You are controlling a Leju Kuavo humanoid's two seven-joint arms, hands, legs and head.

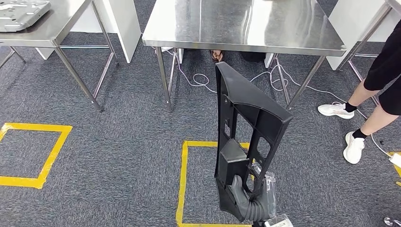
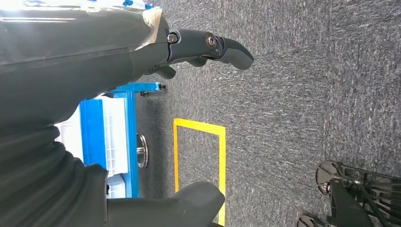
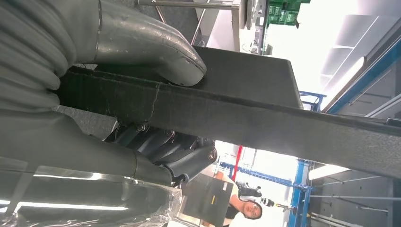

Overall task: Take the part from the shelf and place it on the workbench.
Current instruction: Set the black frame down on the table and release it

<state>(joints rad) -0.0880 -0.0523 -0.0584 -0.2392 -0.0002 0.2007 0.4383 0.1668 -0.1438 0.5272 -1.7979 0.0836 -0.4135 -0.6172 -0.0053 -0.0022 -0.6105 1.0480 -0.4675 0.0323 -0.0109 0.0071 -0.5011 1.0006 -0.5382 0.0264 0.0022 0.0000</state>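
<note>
Head view | right hand (image 1: 253,201) grips black part (image 1: 246,118), fingers mostly hidden | left hand (image 2: 208,47) spread

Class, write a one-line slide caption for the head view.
Right hand holds the black plastic part upright above the carpet, facing the steel workbench.

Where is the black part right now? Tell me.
In the head view the black part stands upright in the right hand, right of centre, above the yellow floor square and just short of the steel workbench.
</note>
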